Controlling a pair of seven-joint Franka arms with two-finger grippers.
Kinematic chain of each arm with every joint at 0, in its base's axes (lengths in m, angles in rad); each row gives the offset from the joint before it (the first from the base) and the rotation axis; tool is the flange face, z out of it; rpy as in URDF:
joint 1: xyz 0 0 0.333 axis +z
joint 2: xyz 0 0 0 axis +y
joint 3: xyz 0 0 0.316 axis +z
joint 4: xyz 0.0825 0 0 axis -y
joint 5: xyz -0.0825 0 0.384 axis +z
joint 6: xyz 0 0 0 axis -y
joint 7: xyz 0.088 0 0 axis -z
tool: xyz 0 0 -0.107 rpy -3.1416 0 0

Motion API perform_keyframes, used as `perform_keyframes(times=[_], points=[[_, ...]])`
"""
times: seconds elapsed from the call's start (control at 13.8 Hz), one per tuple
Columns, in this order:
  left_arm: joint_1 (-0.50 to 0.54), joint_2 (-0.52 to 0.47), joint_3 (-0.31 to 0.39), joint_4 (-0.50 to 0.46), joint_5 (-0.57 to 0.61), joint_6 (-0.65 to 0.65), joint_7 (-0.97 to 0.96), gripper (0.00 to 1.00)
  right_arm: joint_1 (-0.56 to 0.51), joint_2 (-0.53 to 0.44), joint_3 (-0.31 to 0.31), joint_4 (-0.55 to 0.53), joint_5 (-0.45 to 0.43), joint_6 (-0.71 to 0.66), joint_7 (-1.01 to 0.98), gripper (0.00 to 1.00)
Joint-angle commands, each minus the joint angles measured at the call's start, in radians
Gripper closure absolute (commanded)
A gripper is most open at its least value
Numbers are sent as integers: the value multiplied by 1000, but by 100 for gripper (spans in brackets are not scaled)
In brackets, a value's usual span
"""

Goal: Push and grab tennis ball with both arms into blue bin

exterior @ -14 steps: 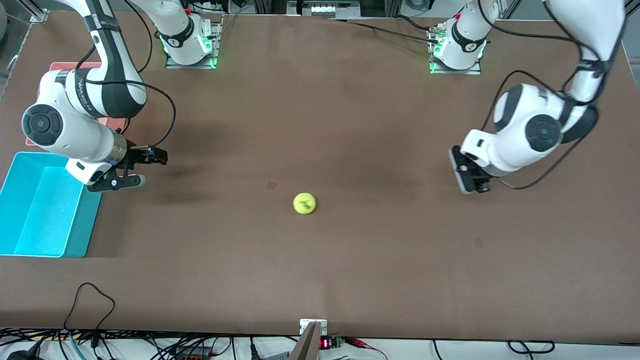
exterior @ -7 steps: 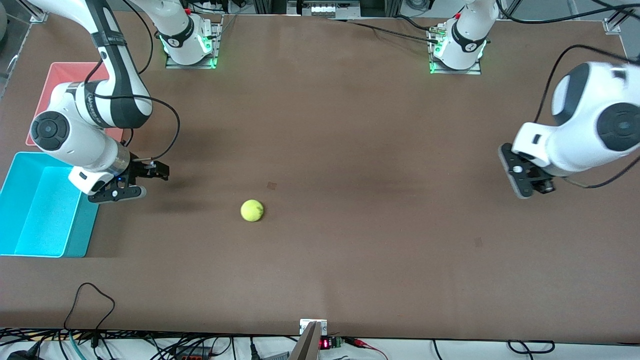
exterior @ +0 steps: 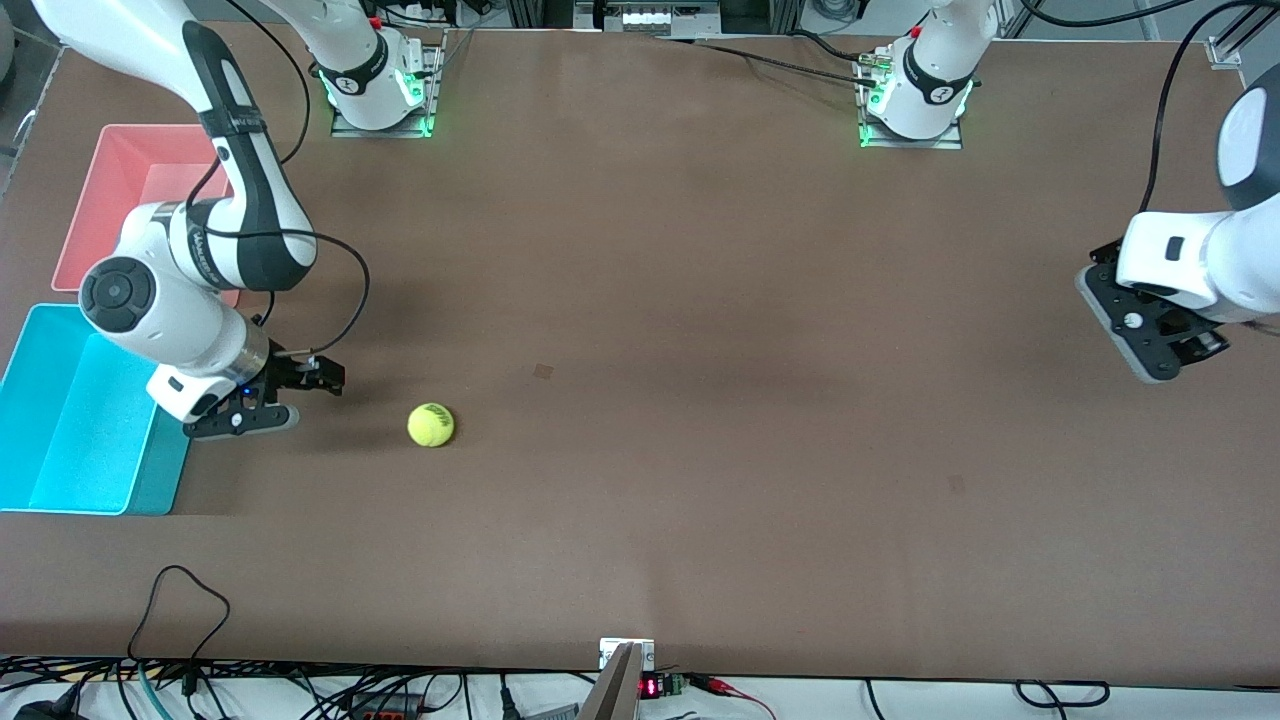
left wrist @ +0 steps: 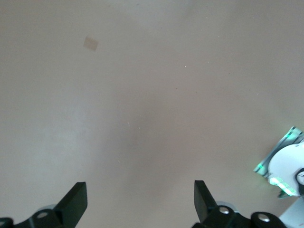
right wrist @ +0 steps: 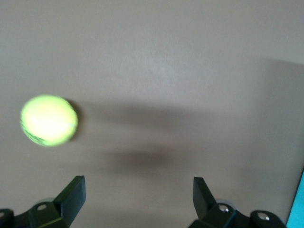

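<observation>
The tennis ball (exterior: 431, 425) lies on the brown table, apart from my right gripper (exterior: 305, 397) and slightly nearer the front camera than it. That gripper is open and empty, well above the table beside the blue bin (exterior: 160, 470), between bin and ball. In the right wrist view the ball (right wrist: 49, 120) is blurred, ahead of the open gripper (right wrist: 137, 187) and off to one side. My left gripper (exterior: 1150, 335) is over the table's left-arm end, far from the ball. It is open and empty over bare table in the left wrist view (left wrist: 139, 192).
A pink bin (exterior: 100, 200) stands next to the blue bin, farther from the front camera. A sliver of the blue bin (right wrist: 298, 209) shows in the right wrist view. The arm bases (exterior: 375, 85) (exterior: 915, 100) stand along the table's back edge. A loose cable (exterior: 185, 600) lies near the front edge.
The ball has rolled toward the right arm's end, close to the right gripper. The left arm has pulled back toward its own end. The right gripper has shifted slightly nearer the camera.
</observation>
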Motion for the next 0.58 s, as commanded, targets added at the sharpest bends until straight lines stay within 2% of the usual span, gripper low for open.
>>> perform_keyframes(times=[0.0,0.22,0.36,0.43,0.51], points=[[-3,10,-16,88,8,-78,-161,0,-3,93,2,85,65,-10,0,0],[-6,7,-27,130,4,-179,-359,0,4,143,2,120,66,-10,-11,0],[-36,-18,-14,138,2,-185,-394,0,10,161,2,124,62,-8,-14,0],[-88,-29,7,138,3,-185,-407,0,10,167,2,124,63,-5,-17,0],[-166,-47,78,132,2,-185,-448,0,8,175,4,127,69,-5,-17,0]])
